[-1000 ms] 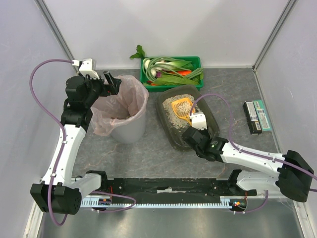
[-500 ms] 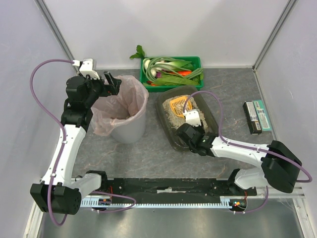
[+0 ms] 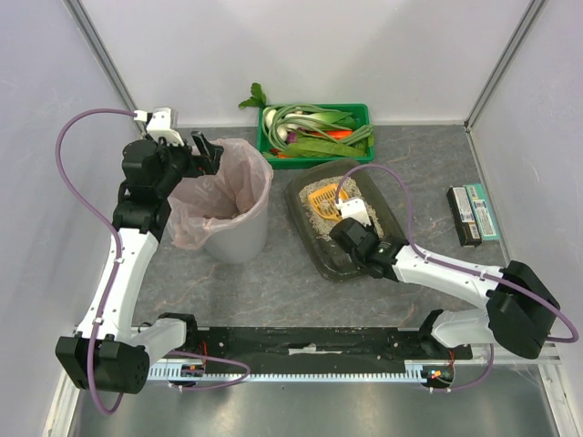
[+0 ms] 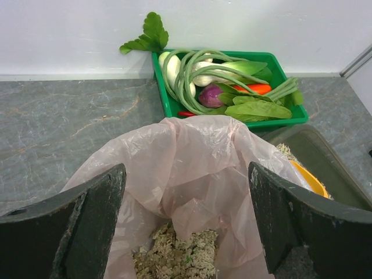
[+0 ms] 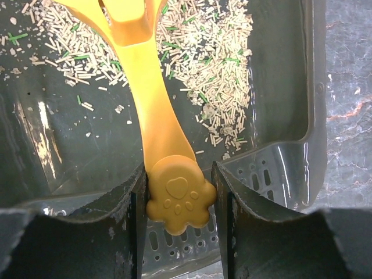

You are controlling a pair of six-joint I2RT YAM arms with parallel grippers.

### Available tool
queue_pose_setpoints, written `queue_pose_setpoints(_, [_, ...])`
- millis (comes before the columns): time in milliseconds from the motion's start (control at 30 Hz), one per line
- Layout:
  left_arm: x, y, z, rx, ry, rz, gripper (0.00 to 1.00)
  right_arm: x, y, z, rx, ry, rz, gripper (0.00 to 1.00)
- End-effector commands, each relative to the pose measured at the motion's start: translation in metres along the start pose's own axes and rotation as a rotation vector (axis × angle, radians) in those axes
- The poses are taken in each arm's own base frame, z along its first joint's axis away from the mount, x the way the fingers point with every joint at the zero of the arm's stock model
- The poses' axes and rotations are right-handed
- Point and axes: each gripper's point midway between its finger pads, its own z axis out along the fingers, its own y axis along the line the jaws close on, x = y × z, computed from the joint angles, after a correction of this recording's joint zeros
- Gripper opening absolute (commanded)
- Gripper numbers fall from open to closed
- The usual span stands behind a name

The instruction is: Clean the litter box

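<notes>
The grey bench (image 3: 273,282) holds everything. The litter box (image 3: 321,255) sits in the middle of it, just right of the round grey bin (image 3: 235,244) with its pink bag, and just near of the green crate (image 3: 363,111) of vegetables. Some litter is in the bag already.

The left claw (image 4: 186,174) hangs wide open over the far left rim of the bin and holds nothing. The right claw (image 5: 179,186) is in the litter box, clenched on the paw-print end of the yellow scoop (image 5: 145,75). The scoop's head lies at the far end, on the pale litter (image 5: 215,52).

This looks like the scooping step. Next, I think the scoop should slide under the litter, lift up flat so nothing spills, then go left to the bin and tip.
</notes>
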Motion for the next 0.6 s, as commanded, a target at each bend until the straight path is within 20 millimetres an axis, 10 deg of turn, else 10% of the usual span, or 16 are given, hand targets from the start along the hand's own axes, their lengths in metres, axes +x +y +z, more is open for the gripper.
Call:
queue_pose_setpoints(0, [-0.014, -0.002, -0.001, -0.012, -0.041, 0.050, 0.91, 0.000, 0.014, -0.007, -0.108, 0.035, -0.036, 0.00])
queue_pose_setpoints(100, [-0.015, -0.001, -0.002, -0.021, -0.037, 0.060, 0.91, -0.006, -0.023, -0.007, 0.087, 0.025, -0.036, 0.00])
queue_pose_setpoints(233, [-0.014, -0.005, -0.001, -0.011, -0.040, 0.061, 0.91, -0.007, 0.007, -0.015, -0.112, 0.018, 0.019, 0.00])
queue_pose_setpoints(367, [-0.008, -0.013, 0.003, 0.008, -0.018, 0.066, 0.91, -0.012, -0.019, -0.021, 0.014, 0.017, 0.087, 0.00])
queue_pose_setpoints(467, [-0.008, -0.017, 0.002, 0.003, -0.020, 0.090, 0.91, -0.011, 0.003, -0.026, -0.125, 0.027, 0.091, 0.00])
queue_pose_setpoints(567, [-0.010, -0.021, -0.001, 0.009, -0.028, 0.102, 0.91, -0.010, -0.036, -0.030, 0.070, 0.046, 0.034, 0.00])
